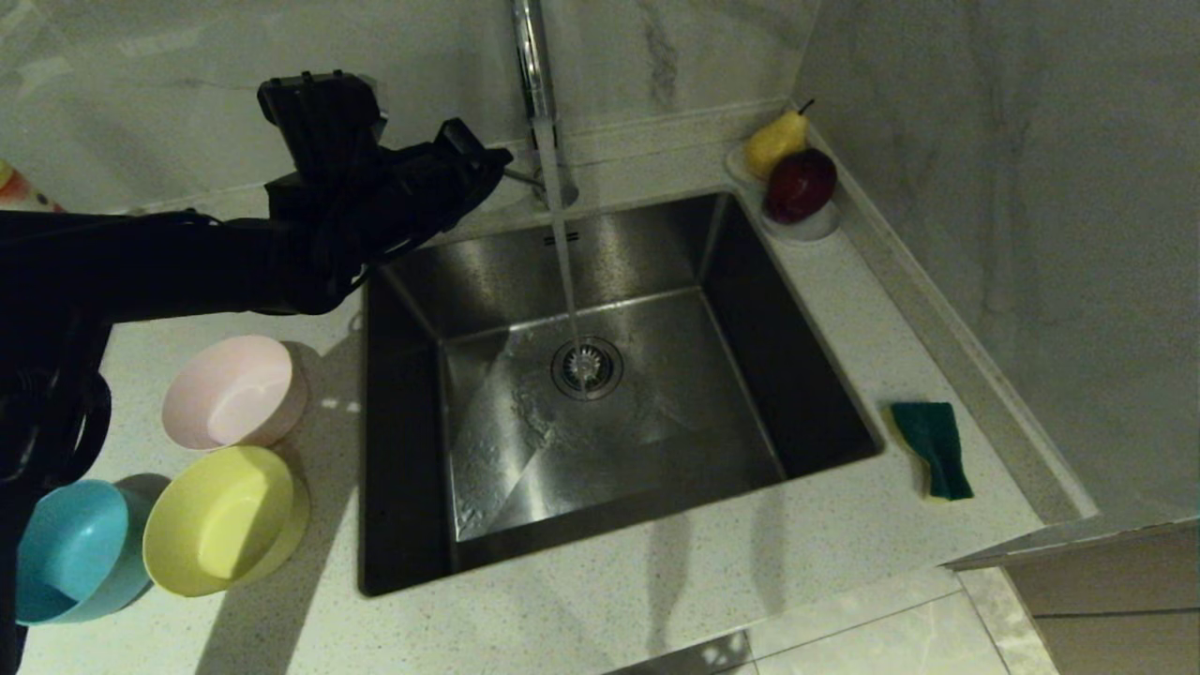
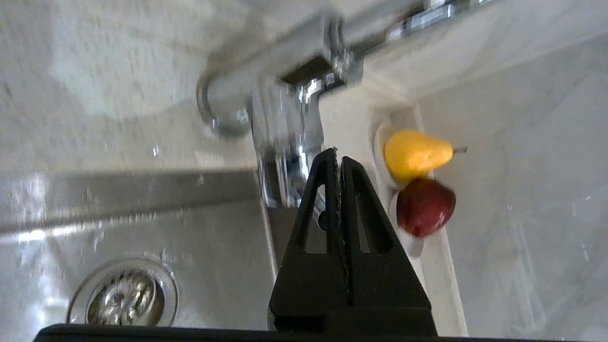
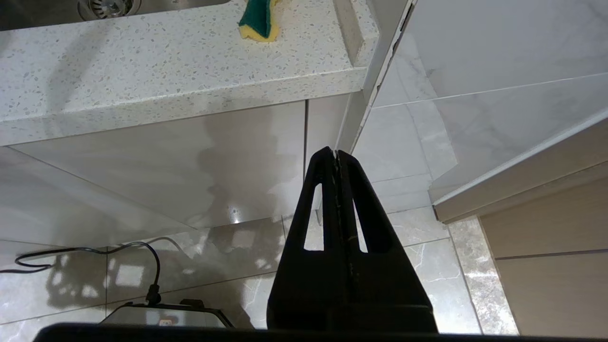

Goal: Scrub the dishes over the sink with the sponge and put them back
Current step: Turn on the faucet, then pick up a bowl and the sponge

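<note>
— Three bowls (image 1: 216,469) wait left of the sink (image 1: 731,309); the sponge (image 1: 933,448)?
— On the desk's right, nearer the right tool (image 3: 337,154) (clenched, empty); the left tool (image 2: 338,159), clenched, is by the faucet (image 1: 534,84).

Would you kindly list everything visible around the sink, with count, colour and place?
sink: one, steel, set in the counter, water running onto its drain
tap: one, chrome, behind the sink
bowls: three on the counter to the sink's left: pink, yellow, blue
sponge: one, green on yellow, counter to the sink's right
fruit dishes: two, white, back right corner, holding a yellow pear and a dark red apple
counter: one, pale speckled
left claw: black, shut, empty, near the tap
right claw: black, shut, empty, in front of the counter
</note>
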